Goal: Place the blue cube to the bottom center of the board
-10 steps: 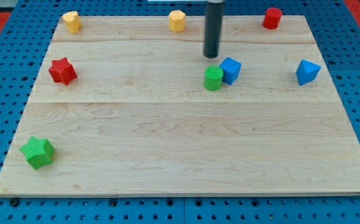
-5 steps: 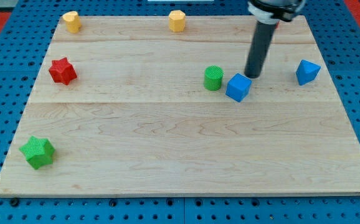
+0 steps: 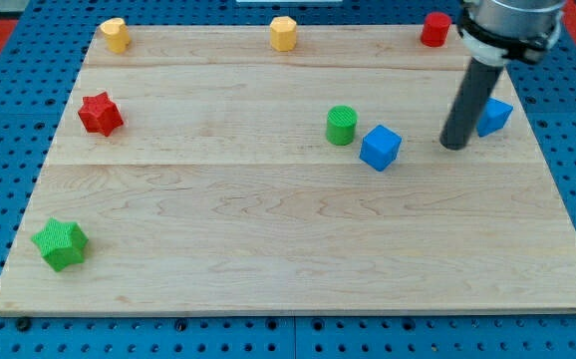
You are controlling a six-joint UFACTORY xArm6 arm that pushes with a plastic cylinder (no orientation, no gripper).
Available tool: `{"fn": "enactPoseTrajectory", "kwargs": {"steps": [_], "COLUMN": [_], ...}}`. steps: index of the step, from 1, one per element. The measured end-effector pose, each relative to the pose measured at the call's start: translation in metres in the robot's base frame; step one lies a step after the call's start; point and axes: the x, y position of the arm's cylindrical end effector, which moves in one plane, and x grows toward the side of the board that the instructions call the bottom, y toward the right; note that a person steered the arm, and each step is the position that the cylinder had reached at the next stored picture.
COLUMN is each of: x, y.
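The blue cube (image 3: 380, 147) sits right of the board's middle, just right of and slightly below a green cylinder (image 3: 341, 125). My tip (image 3: 453, 145) rests on the wooden board (image 3: 288, 229) well to the right of the blue cube, apart from it, at about the same height in the view. The rod partly covers another blue block (image 3: 494, 116) at the right.
A red star (image 3: 99, 114) lies at the left and a green star (image 3: 61, 243) at the bottom left. Two yellow blocks (image 3: 115, 34) (image 3: 284, 32) and a red block (image 3: 434, 28) sit along the top edge.
The blue cube slid down and right away from the green cylinder, pushed by my tip. My tip then moved right, away from the cube, toward the other blue block.
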Motion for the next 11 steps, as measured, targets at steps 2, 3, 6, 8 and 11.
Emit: {"fn": "enactPoseTrajectory", "kwargs": {"steps": [2,3,6,8,11], "x": [0.006,0.037,0.054,0.098,0.161], "y": [-0.121,-0.152,-0.067,-0.026,-0.101]}}
